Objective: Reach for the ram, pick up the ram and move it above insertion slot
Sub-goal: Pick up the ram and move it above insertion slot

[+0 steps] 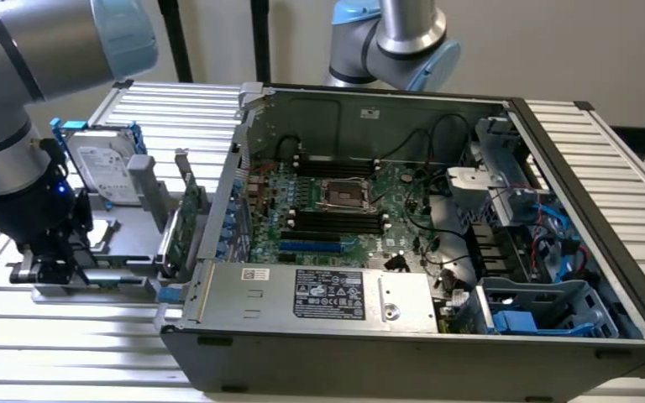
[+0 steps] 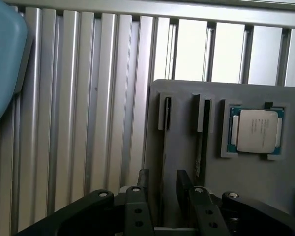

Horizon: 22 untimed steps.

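Note:
My gripper (image 1: 48,270) is low at the exterior view's left, over the grey parts holder (image 1: 121,227) beside the computer case. In the wrist view the gripper (image 2: 163,184) is open, its two black fingers (image 2: 142,183) a little apart. They stand on either side of a thin, long edge that I take for the ram (image 2: 163,147), seen edge-on in a holder slot; I see no contact. A second dark stick (image 2: 200,142) sits in the neighbouring slot, just outside one finger. The black memory slots (image 1: 334,222) lie on the motherboard inside the open case.
A processor chip (image 2: 255,130) rests in a pocket of the holder (image 2: 187,93). A silver hard drive (image 1: 104,172) and a tall green expansion card (image 1: 188,210) stand upright between gripper and case wall (image 1: 228,193). Cables and a drive cage (image 1: 536,311) crowd the case's right side.

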Motion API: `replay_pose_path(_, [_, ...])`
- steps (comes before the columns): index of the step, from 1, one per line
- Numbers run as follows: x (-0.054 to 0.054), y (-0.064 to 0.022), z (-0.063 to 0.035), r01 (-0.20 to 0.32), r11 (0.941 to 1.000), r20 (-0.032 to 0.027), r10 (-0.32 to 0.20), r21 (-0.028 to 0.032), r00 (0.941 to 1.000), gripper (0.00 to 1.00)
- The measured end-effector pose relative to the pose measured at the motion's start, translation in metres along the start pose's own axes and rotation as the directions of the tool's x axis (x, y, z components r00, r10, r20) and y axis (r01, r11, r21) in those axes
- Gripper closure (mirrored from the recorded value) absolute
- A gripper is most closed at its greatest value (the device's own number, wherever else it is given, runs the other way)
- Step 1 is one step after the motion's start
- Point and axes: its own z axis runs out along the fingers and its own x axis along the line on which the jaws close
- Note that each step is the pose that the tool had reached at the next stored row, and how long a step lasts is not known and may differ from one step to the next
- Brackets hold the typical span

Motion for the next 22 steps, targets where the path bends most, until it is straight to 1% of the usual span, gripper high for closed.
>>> replay_pose_path(10, [0.002, -0.0004, 0.0182, 0.000, 1.0000, 0.0000, 0.000, 0.0000, 1.0000, 0.64])
replay_pose_path(13, [0.002, -0.0011, 0.0226, 0.000, 1.0000, 0.0006, 0.000, -0.0009, 1.0000, 0.64])
replay_pose_path(16, [0.002, -0.0030, 0.0239, 0.000, 1.0000, 0.0030, 0.000, -0.0039, 1.0000, 0.64])
replay_pose_path(19, [0.002, -0.0057, 0.0246, 0.000, 1.0000, 0.0057, 0.000, -0.0097, 1.0000, 0.64])
replay_pose_path(22, [0.002, -0.0069, 0.0251, 0.000, 0.9999, 0.0070, 0.000, -0.0135, 1.0000, 0.64])
